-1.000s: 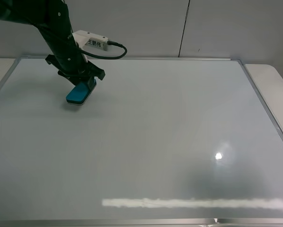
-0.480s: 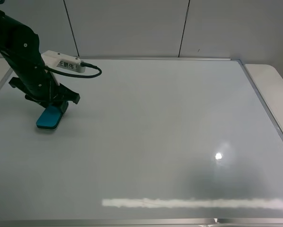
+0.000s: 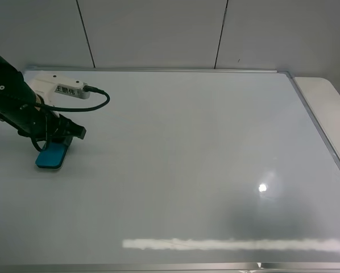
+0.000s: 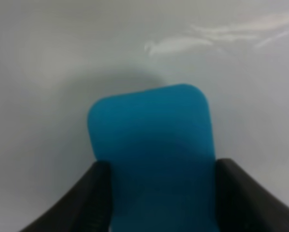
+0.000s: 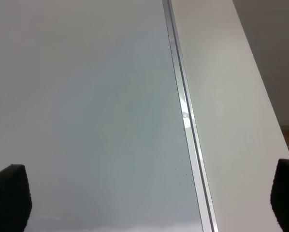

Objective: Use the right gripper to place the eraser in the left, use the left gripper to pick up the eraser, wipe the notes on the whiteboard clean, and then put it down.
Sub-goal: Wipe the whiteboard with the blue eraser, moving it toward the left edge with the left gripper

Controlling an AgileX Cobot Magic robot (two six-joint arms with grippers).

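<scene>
Since no notes show anywhere on the glossy, silver-framed whiteboard [image 3: 193,165] from the high camera, wiping looks done; the left gripper [image 3: 48,149] rests the eraser [image 3: 50,156] at the board's far-left side, release pending. Left wrist: matte black fingers [image 4: 77,203] clamp the rounded teal block. Right wrist: fingers [image 5: 9,198] spread wide, holding nothing.

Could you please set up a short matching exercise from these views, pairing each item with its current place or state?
Items:
1. eraser
2. left gripper
3. right gripper
4. whiteboard

States:
A. jaws wide apart, holding nothing
B. teal-blue, clamped between two black fingers
C. glossy white, no marker marks visible
D. shut, at the board's left side

Pairs: 1-B, 2-D, 3-A, 4-C
</scene>
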